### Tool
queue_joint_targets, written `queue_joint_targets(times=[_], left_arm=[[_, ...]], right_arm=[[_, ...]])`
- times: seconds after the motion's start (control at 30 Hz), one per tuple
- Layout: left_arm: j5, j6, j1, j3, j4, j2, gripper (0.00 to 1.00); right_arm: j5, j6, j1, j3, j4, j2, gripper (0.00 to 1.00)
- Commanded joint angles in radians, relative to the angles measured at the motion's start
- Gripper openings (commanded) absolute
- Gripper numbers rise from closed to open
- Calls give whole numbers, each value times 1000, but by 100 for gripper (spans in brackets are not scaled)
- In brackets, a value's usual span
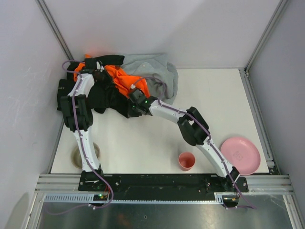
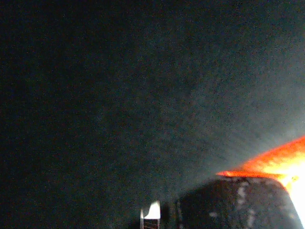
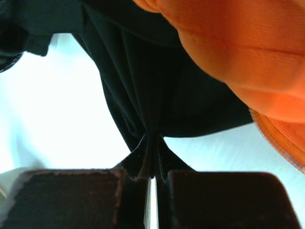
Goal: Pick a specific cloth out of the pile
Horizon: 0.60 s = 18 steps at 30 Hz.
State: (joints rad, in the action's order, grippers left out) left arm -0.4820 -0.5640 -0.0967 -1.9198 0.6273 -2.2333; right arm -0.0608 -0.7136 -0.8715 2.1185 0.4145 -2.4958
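Only the right gripper (image 3: 152, 175) can be read clearly: it is closed, with almost no gap between its fingers, on a narrow pleated fold of thin black fabric. That fabric is judged to be the cloth (image 3: 143, 95), though the pinched piece cannot be told with certainty from the larger black garment (image 1: 106, 98) beside it. The left gripper (image 1: 98, 75) is sunk into the pile (image 1: 119, 81) at the far left corner of the desk (image 1: 157, 143). Its own camera is filled by dark fabric, so while it is closed, whether it is holding anything cannot be told.

The cloth is found at the near edge of the pile, fanning upward from the pinch, with the orange garment (image 3: 238, 47) lying over its upper part. A grey garment (image 1: 157, 69) sits toward the far edge.

The step in hand is judged to be drawing the cloth out. It would best be done with a slow, steady pull toward the bare middle of the desk, so that the thin fold is not slipped from the fingers and the orange garment is let slide off, not dragged along. The pile could usefully be held down by the left arm. If a large black mass is seen to follow, the wrong piece should be suspected.
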Motion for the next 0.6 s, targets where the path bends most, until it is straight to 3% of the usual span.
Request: queue_joint_targets(times=[0.0,0.27,0.57], left_arm=[[53,46,-26,13,131,-54,6],[50,47,-26,9,131,-47,7],[55,53,-31,4,131,-37,8]], right_arm=[[-34,52,1,-103,-34,204,0],[3,96,-1,-361,-90,489,0],[103,161,-1,-461,-78,801,0]])
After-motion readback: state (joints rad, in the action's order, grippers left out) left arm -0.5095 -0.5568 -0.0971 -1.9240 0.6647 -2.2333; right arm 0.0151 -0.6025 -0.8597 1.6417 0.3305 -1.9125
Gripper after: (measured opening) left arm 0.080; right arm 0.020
